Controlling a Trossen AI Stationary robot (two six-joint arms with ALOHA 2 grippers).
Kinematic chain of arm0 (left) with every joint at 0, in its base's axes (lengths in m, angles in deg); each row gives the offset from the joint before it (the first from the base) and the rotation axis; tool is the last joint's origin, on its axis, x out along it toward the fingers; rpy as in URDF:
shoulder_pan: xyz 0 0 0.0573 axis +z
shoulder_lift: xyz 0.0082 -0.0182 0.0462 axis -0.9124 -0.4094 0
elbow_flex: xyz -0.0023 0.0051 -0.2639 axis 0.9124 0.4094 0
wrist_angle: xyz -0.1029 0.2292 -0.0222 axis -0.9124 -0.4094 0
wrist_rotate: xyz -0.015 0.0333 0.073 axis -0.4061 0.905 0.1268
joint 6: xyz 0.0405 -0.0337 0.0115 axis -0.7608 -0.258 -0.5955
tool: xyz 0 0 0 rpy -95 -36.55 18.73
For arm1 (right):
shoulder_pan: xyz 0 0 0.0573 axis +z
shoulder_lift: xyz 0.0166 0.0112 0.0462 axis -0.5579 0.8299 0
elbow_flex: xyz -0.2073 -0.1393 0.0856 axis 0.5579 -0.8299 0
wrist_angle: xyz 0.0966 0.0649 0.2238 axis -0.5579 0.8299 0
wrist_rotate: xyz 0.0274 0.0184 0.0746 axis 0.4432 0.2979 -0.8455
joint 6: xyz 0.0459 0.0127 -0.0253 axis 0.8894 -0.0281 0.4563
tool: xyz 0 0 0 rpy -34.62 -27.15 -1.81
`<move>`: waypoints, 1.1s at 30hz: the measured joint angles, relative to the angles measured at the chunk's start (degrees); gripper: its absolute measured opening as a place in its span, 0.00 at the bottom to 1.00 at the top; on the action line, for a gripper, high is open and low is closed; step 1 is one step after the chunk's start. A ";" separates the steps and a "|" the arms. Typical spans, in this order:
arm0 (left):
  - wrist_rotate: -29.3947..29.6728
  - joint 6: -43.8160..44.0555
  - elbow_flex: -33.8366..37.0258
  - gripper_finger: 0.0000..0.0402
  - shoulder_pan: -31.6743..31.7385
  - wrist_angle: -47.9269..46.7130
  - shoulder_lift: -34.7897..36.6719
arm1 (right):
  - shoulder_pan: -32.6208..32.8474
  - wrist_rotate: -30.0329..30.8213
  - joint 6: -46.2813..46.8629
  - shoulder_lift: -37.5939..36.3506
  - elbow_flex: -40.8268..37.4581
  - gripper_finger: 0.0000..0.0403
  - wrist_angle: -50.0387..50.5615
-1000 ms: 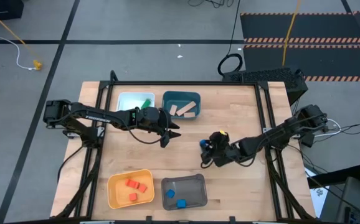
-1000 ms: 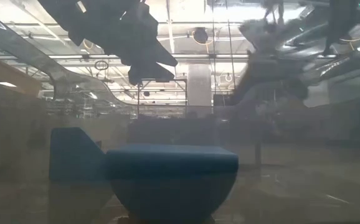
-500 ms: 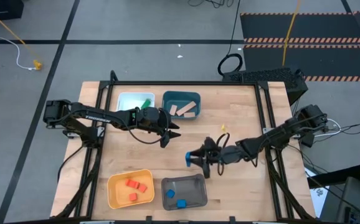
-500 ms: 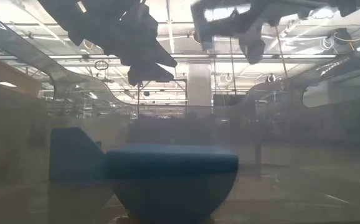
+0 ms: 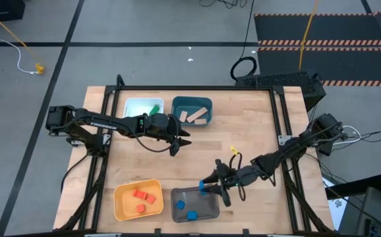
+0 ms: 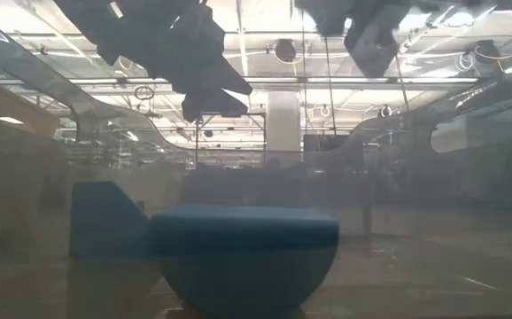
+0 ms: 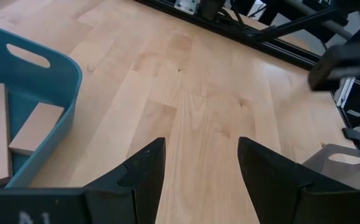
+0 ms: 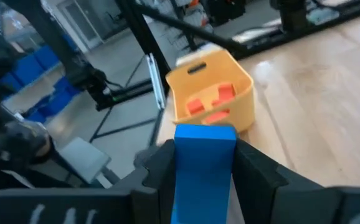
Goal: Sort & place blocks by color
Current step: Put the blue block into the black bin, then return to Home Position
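The table [image 5: 256,125] is pale butcher-block wood in a black frame, on a grey floor with black lines and a hazard-striped mat at one o'clock. The right gripper [image 5: 205,187] is clamped on a blue block [image 8: 204,163] at the grey bin's [image 5: 207,209] far rim, at six o'clock. The left gripper [image 5: 185,137] hangs empty, fingers apart, near centre, by the teal bin [image 5: 177,112]. White bin [image 5: 132,105] at eleven; yellow bin [image 5: 121,207] at seven. The room beyond shows ceiling lights and racks.

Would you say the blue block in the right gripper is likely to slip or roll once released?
Probably not: the blue block has flat faces and square edges, so it should land and stay put. It looks rigid, and the right gripper pinches it squarely over the grey bin.
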 joint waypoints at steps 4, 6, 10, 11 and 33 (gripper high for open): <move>0.00 0.18 0.00 0.50 0.00 0.36 0.00 | 0.21 -0.06 0.13 3.61 0.00 0.28 -2.59; 0.01 0.89 0.00 0.50 0.00 0.40 0.00 | 0.20 -1.19 0.14 5.37 0.00 0.28 -4.61; 0.00 1.29 0.00 0.50 0.00 0.21 0.00 | 0.14 -5.94 0.20 8.98 0.00 0.28 -8.82; 0.00 1.45 0.00 0.50 0.00 0.19 -0.01 | 0.14 -7.18 0.45 9.72 0.00 0.28 -9.81; -0.02 1.06 0.00 0.50 0.00 -1.38 5.95 | -0.06 -12.00 4.10 7.57 0.00 0.57 -7.15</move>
